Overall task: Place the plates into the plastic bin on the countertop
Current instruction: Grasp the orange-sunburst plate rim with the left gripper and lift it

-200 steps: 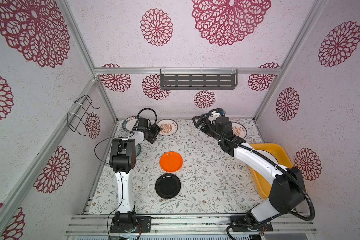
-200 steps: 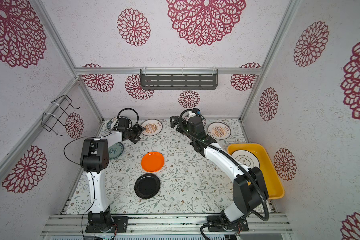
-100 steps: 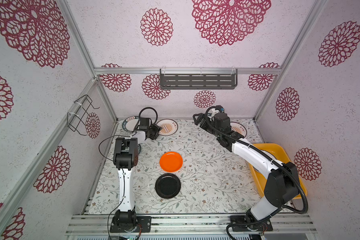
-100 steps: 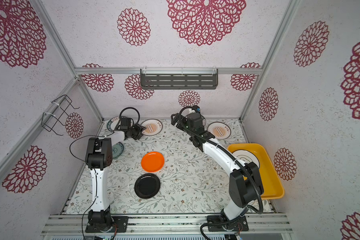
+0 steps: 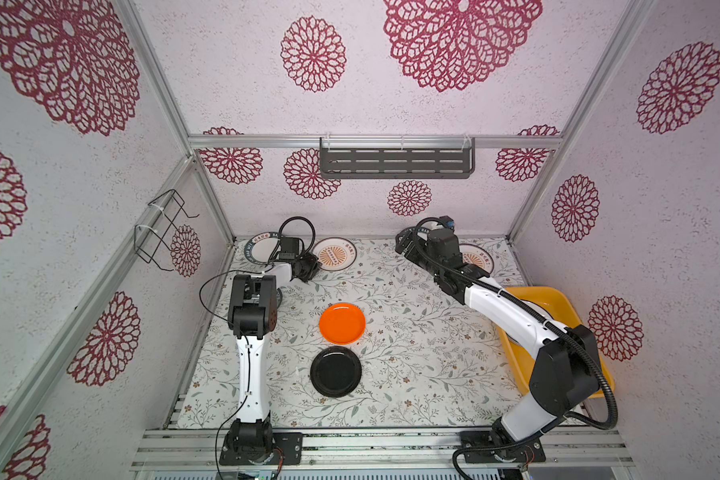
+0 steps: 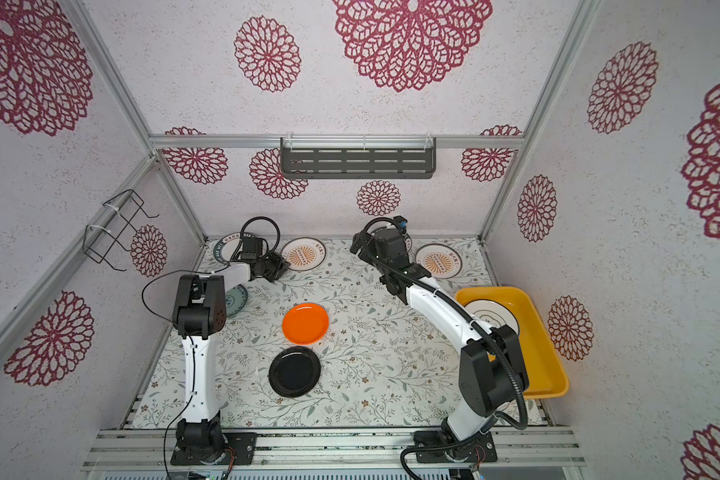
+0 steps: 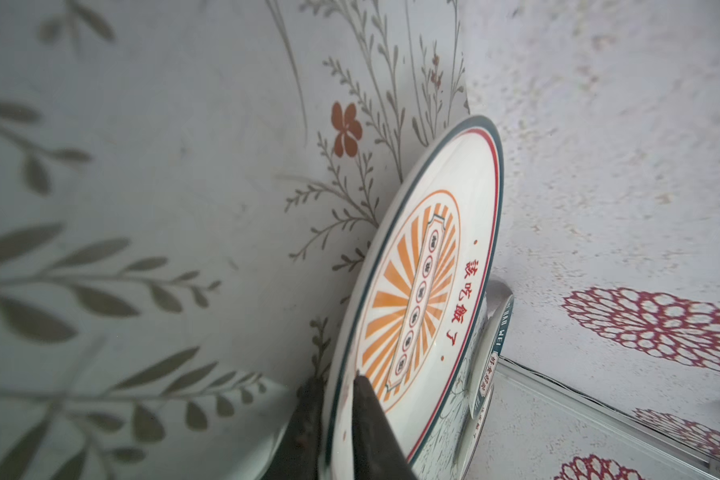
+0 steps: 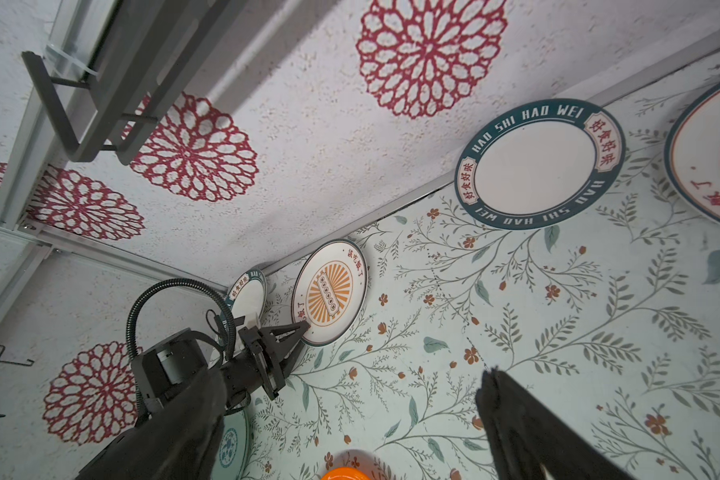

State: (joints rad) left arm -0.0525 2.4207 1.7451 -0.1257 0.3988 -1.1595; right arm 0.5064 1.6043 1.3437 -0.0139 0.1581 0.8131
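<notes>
- Left gripper (image 5: 313, 266) (image 7: 333, 381) clamped on the rim of a round glossy white plate with an orange sunburst centre and a thin teal edge (image 5: 334, 253) (image 7: 425, 266), at the back left of the white countertop printed with grey-green leafy vines (image 5: 412, 353).
- In the left wrist view, one dark finger (image 7: 371, 419) over that rim, its mate beneath.
- Not clear whether the gripped plate is off the surface.
- Just beyond it, in the back left corner, a round white plate with a broad teal lettered rim (image 5: 260, 249) (image 7: 489, 365), partly hidden by the left arm's cable in both top views.
- Right gripper (image 5: 405, 244) (image 6: 360, 246) spread wide, holding nothing, raised over the back middle of the countertop.
- Flat by the back wall in the right wrist view, a second teal-lettered white plate (image 8: 539, 164).
- Further right, a second orange-sunburst plate (image 6: 438, 261).
- Yellow-orange shallow rectangular plastic bin (image 5: 570, 311) (image 6: 545, 353) at the right edge of the countertop, well apart from the gripped plate.
- Lying in the bin, one white dark-rimmed plate (image 6: 493, 316).
- Mid-countertop, a plain orange round plate (image 5: 342, 323) and, towards the front, a plain black round plate (image 5: 336, 372), near each other but apart.
- Half covered by the left arm's elbow, a pale plate with a blue floral print (image 6: 235, 301).
- On the red-floral back wall, a dark grey slotted shelf (image 5: 395, 163).
- On the left wall, a black wire rack (image 5: 163, 228).
</notes>
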